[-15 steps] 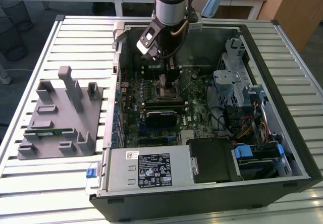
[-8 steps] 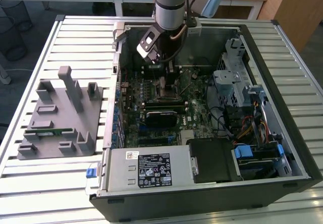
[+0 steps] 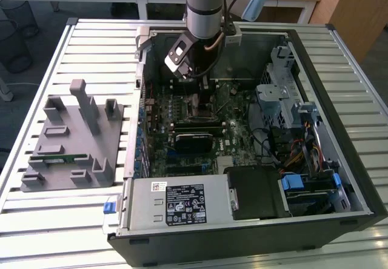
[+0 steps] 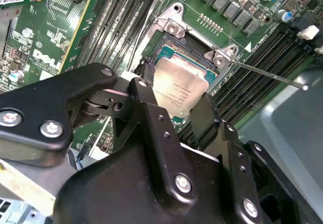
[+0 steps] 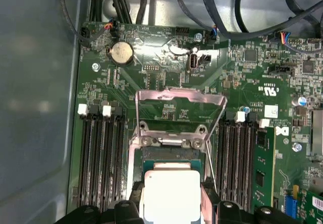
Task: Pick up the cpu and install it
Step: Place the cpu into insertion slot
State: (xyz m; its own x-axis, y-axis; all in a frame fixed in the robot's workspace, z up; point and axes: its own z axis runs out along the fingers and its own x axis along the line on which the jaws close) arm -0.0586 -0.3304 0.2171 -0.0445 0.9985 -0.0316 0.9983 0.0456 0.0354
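Near the tabletop's (image 3: 36,245) edge at the exterior view's left stood a grey fixture (image 3: 66,142), with bare slats between it and the open computer case (image 3: 357,160), which stopped short of the opposite edge. The arm (image 3: 206,8) hung over the case's far wall. In the first wrist view the hinged plate (image 5: 179,100) stood raised, and memory slots (image 5: 98,158) crowded both sides of the socket (image 5: 171,155). The end effector (image 4: 176,97) was clenched on the cpu (image 4: 181,85), with fingers (image 4: 204,118) at opposite edges, holding it right over the socket; contact could not be judged.
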